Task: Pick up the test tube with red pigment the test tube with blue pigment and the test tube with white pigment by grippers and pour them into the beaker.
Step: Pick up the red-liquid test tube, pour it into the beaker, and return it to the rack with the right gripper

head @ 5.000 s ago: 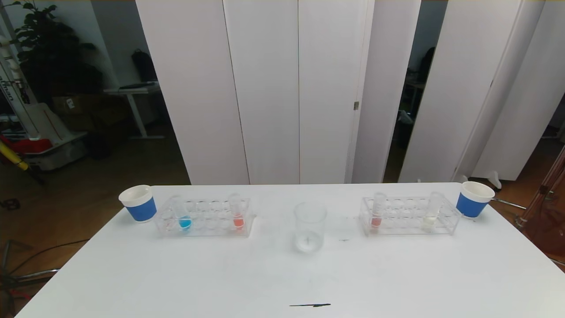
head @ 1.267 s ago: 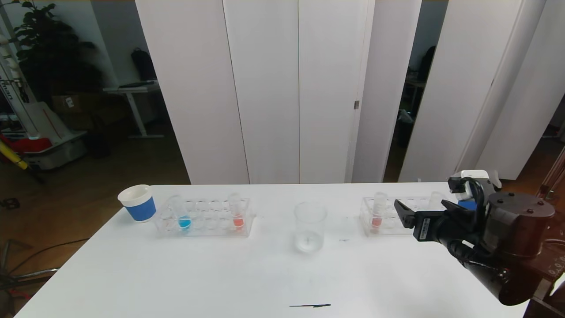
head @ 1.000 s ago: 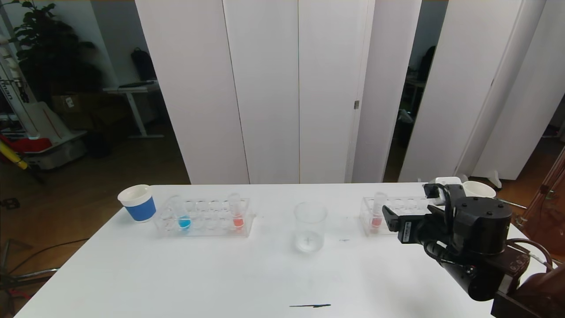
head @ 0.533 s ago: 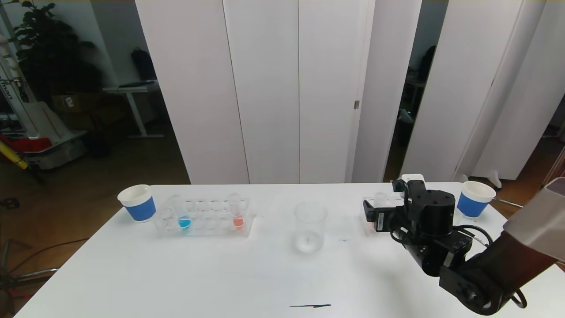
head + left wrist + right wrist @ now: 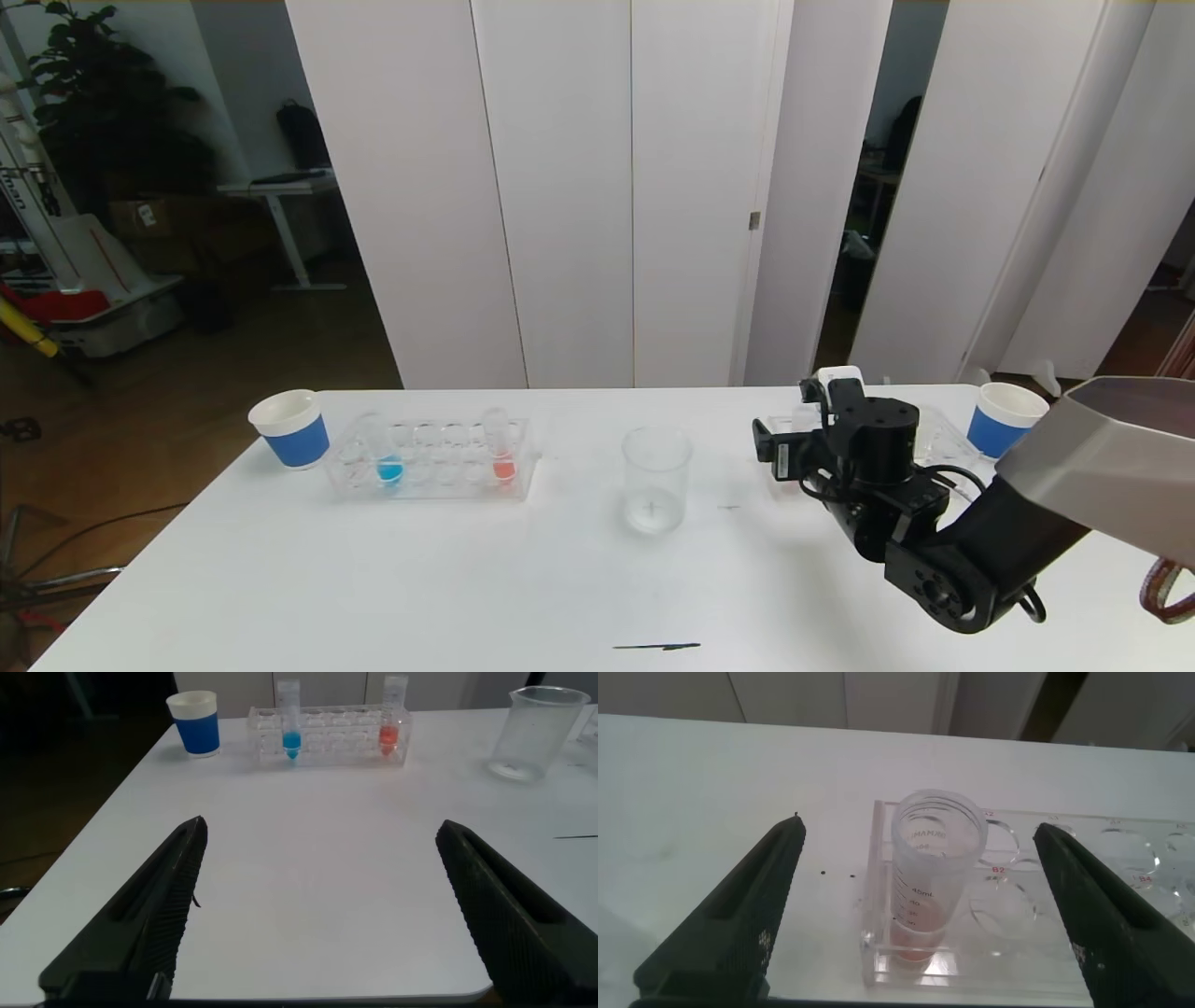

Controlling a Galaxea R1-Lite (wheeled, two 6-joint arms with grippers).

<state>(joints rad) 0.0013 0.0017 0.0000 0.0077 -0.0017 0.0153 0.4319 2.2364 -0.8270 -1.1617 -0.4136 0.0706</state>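
Fingers of the right gripper (image 5: 920, 905) stand wide apart on either side of a red-pigment tube (image 5: 932, 882) in its rack (image 5: 1120, 845), the beaker (image 5: 656, 479) mid-counter, left gripper (image 5: 322, 905) spread open, holding nothing.

A white table (image 5: 392, 579) carries two blue-and-white paper cups: one (image 5: 291, 429) at its far left corner, the other (image 5: 1001, 420) at the far right edge. Just beside the left cup stands a clear plastic tube rack (image 5: 431, 459) with rows of round holes; a second clear rack (image 5: 1008, 905) sits on the right side (in the head view it is mostly hidden). A short dark streak (image 5: 655, 645) marks the tabletop near its front edge, and a smaller dark mark (image 5: 727, 508) lies farther back. Behind the table stand tall white folding panels (image 5: 560, 187). Off to the left, in a dim room, are a leafy plant (image 5: 89, 103) and a small desk (image 5: 280, 191).
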